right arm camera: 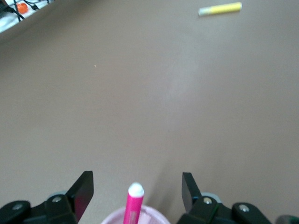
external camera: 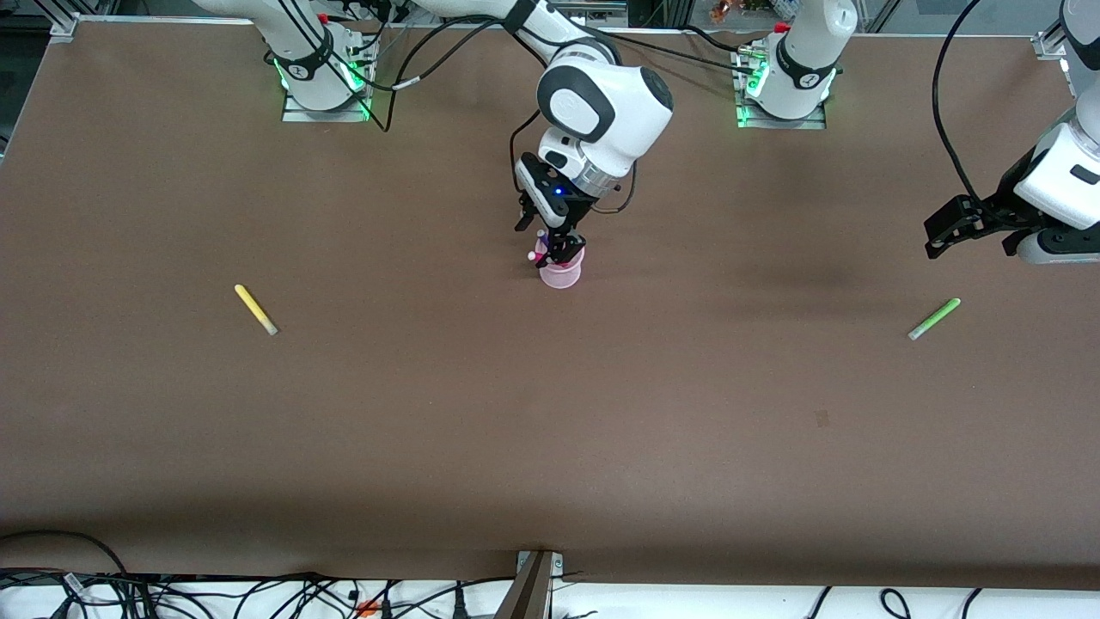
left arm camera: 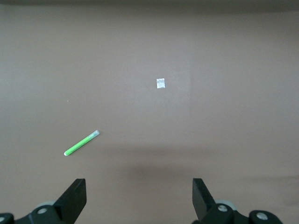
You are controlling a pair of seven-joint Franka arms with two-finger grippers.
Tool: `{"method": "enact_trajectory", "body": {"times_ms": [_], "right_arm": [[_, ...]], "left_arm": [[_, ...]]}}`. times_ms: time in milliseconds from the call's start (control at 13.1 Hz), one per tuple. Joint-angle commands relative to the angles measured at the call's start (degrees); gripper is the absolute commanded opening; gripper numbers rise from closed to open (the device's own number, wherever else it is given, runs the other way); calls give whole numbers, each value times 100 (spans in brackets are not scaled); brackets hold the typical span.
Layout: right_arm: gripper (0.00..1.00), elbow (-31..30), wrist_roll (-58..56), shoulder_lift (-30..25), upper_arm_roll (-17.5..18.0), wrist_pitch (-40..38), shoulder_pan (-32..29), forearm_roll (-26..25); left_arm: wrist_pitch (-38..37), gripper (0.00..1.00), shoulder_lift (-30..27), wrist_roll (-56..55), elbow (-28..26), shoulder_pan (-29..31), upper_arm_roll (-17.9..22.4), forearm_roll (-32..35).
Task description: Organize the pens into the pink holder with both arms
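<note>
The pink holder point(external camera: 560, 273) stands mid-table, its rim at the edge of the right wrist view point(right arm camera: 156, 216). A magenta pen point(right arm camera: 133, 205) stands in it, pale tip up. My right gripper point(external camera: 559, 251) is open right over the holder, its fingers apart on either side of that pen point(right arm camera: 137, 184) without touching it. A dark purple pen point(external camera: 541, 239) seems to stand in the holder, mostly hidden by the gripper. The yellow pen point(external camera: 255, 309) point(right arm camera: 220, 9) lies toward the right arm's end. The green pen point(external camera: 934, 319) point(left arm camera: 81, 143) lies toward the left arm's end. My left gripper point(external camera: 935, 239) point(left arm camera: 139, 186) is open, empty, above the table by the green pen.
A small white scrap point(left arm camera: 160, 83) lies on the brown table past the green pen. Cables and a metal bracket point(external camera: 537, 576) run along the table edge nearest the front camera. The arm bases point(external camera: 320, 77) stand along the edge farthest from it.
</note>
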Motion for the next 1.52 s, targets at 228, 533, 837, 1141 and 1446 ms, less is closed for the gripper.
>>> {"method": "enact_trajectory", "body": {"times_ms": [228,533,837,1141,1446], "right_arm": [[99,83,-3301,-1338,-130,-939,-937,958],[99,83,-6158,-2042,-445,-1521,-1948,2030],[99,83,-9015,-2439,-1813,-1583,-2285,3444],[99,5,-11636,-2527,-3213,-1925,-2293,4177],[99,-382,-12669,-2536,-3566,-1681,-2294,4186]], "left_arm": [[-232,100,-126,159,-22,54,-109,-80],[-347,100,-99,177,67,-16,-136,-71],[-408,100,-90,177,128,-16,-153,-71],[-435,100,-90,177,128,-25,-223,-62],[-443,100,-82,177,128,-16,-224,-62]]}}
